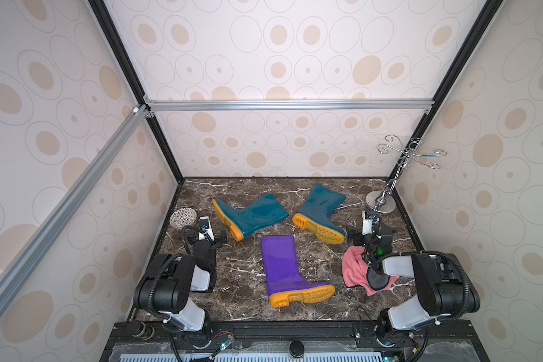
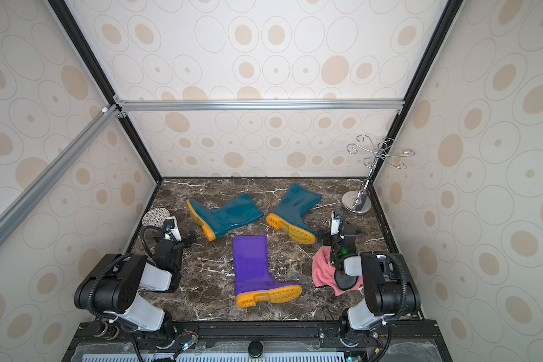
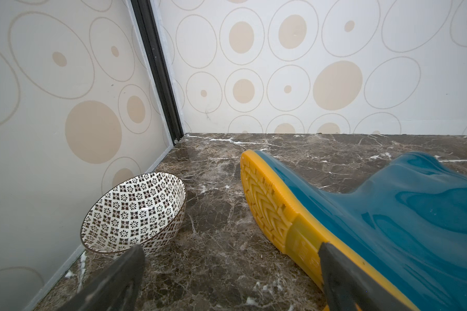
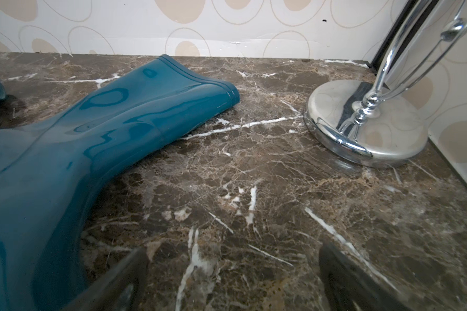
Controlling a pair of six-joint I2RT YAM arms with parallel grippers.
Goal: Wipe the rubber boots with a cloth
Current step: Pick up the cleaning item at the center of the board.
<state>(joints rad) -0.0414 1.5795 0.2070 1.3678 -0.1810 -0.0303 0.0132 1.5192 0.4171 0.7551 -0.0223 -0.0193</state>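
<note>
Left fingers (image 3: pixel 111 280) stood spread wide and empty, just beside the teal boot (image 3: pixel 388 215) at its sole. Right fingers (image 4: pixel 345 280) were spread too, above bare desk (image 4: pixel 254 188). In a top view the cloth (image 1: pixel 353 266) lay crumpled right of centre under the right arm, the purple boot (image 1: pixel 282 269) mid-frame, the second teal boot (image 1: pixel 318 213) up and right of it.
</note>
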